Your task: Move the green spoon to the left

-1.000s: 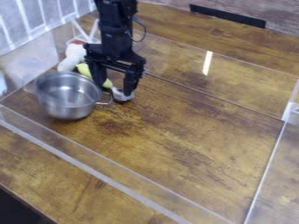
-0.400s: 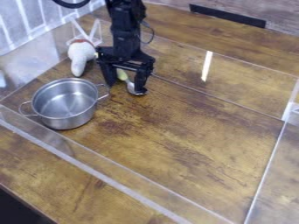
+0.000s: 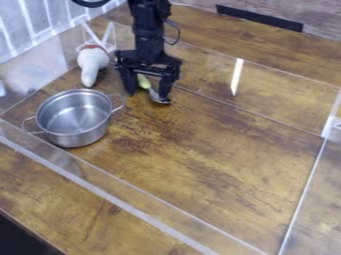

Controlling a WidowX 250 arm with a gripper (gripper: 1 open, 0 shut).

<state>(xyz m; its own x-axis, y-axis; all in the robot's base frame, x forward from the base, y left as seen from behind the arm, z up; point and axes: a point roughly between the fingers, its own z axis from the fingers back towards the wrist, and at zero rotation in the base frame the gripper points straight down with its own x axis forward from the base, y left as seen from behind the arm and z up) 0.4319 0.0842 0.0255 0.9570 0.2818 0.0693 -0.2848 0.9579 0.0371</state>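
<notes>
While straddling the green spoon (image 3: 144, 85), claw (image 3: 146, 90) spread wide, steel pot (image 3: 75, 115) nearby.

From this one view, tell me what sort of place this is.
Probably a lab test bench, not a kitchen: a wooden tabletop fenced by a clear plastic barrier, with just a steel pot, a green spoon and a whitish toy figure.

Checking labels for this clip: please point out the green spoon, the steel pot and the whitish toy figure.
slim yellow-green spoon (image 3: 140, 85), camera view, on the handle showing between the fingers.
shiny steel pot (image 3: 54, 127), camera view, on its outer wall.
whitish toy-like figure (image 3: 91, 65), camera view, on its body.
</notes>
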